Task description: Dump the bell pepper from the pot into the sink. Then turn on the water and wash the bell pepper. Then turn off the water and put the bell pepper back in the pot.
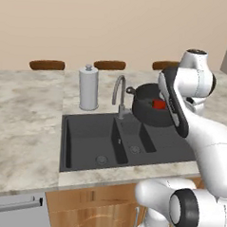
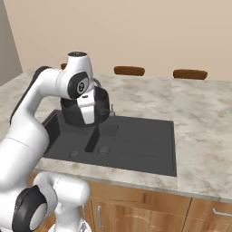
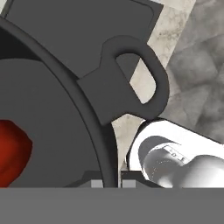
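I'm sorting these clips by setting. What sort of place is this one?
A rendered home kitchen, most likely: a black double-basin sink with a gooseneck faucet set in a marble-look counter, wooden cabinets below. A dark pot holding a red bell pepper is tilted above the sink.

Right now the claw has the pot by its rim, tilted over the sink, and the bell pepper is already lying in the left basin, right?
Not quite. The bell pepper is inside the pot, not in the sink; the left base view shows it there. The claw does grip the rim, with the pot tilted above the sink.
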Controlling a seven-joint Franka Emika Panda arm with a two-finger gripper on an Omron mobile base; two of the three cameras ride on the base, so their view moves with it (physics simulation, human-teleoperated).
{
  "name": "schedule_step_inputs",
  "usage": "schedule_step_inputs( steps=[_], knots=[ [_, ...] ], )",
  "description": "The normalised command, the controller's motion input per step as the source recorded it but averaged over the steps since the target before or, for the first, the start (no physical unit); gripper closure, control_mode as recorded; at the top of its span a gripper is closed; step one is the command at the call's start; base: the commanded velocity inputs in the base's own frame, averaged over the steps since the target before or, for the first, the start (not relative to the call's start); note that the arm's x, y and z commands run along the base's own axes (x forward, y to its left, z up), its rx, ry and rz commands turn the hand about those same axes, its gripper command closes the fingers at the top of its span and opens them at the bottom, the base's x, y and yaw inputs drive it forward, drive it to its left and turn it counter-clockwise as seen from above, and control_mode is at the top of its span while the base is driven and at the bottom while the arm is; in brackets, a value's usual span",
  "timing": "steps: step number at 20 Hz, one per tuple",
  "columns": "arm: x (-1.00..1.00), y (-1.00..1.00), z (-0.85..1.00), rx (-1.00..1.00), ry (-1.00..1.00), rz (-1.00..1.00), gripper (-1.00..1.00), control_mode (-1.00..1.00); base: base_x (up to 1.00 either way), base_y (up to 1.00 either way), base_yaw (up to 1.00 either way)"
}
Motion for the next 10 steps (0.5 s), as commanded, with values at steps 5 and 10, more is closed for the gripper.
schedule_step_inputs(
  steps=[5, 10],
  knots=[
    [0.47, 0.01, 0.05, -0.15, -0.3, 0.0, 1.0, -1.0, 0.0, 0.0, 0.0],
    [0.6, 0.0, 0.2, -0.01, -0.17, 0.0, 1.0, -1.0, 0.0, 0.0, 0.0]
  ],
)
